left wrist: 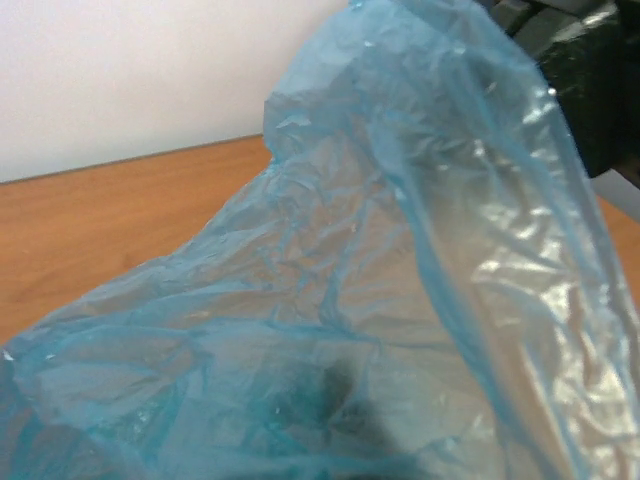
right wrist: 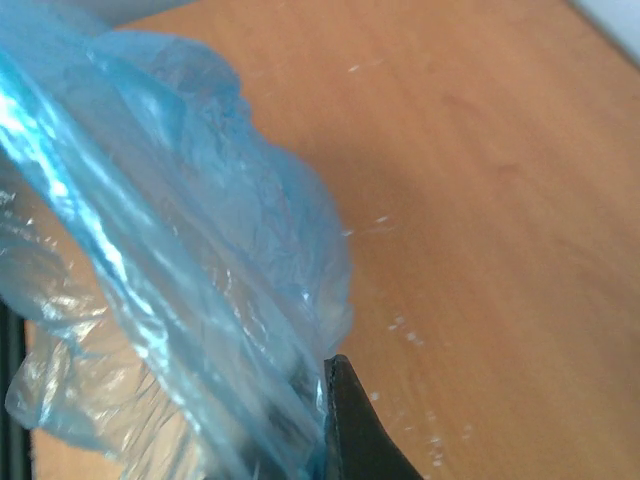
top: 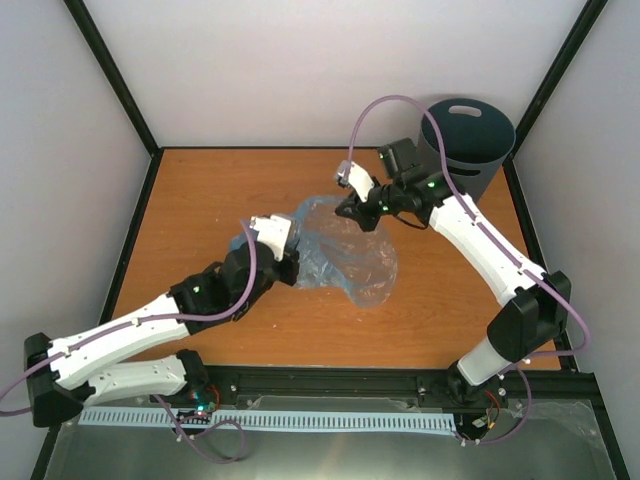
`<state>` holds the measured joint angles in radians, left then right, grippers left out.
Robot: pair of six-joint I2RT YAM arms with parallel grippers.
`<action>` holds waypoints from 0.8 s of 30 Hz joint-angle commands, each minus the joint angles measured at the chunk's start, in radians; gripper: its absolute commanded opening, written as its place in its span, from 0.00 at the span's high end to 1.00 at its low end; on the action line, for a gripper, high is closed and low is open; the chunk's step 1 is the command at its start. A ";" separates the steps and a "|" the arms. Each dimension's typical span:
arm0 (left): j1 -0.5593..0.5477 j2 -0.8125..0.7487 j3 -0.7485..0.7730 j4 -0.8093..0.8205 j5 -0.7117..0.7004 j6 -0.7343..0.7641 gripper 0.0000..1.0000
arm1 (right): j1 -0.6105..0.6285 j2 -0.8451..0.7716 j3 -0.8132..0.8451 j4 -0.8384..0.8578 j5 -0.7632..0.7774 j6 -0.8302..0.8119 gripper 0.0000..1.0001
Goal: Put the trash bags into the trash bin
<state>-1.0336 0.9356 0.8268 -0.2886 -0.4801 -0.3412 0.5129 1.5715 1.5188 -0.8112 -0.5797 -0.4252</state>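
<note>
The light-blue translucent trash bag [top: 352, 255] hangs crumpled between my two grippers above the middle of the table. My left gripper [top: 284, 262] is at the bag's left edge; in the left wrist view the bag [left wrist: 330, 260] drapes over everything and the gripper [left wrist: 335, 395] shows only as a dark blur through the plastic. My right gripper [top: 352, 208] holds the bag's upper far edge; in the right wrist view the bag [right wrist: 180, 260] is pinched against one dark finger [right wrist: 350, 430]. The dark grey trash bin [top: 467, 135] stands at the far right corner, its open mouth up.
The wooden table [top: 200, 200] is framed by black posts and white walls. My right arm [top: 480, 240] reaches in front of the bin. Its dark wrist shows at the top right of the left wrist view [left wrist: 590, 80].
</note>
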 commanded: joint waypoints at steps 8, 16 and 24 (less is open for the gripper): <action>0.084 0.087 0.187 -0.153 0.009 -0.036 0.99 | -0.029 -0.103 -0.070 0.104 0.326 0.018 0.48; 0.093 -0.009 0.093 -0.179 0.029 -0.054 0.99 | -0.065 -0.140 -0.303 0.164 0.287 0.008 0.51; 0.093 0.006 0.082 -0.186 0.053 -0.062 0.99 | -0.065 -0.284 -0.379 0.140 0.207 0.052 0.96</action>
<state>-0.9470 0.9348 0.9085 -0.4519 -0.4435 -0.3843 0.4538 1.3697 1.1496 -0.6880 -0.3256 -0.3969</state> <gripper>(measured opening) 0.009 0.123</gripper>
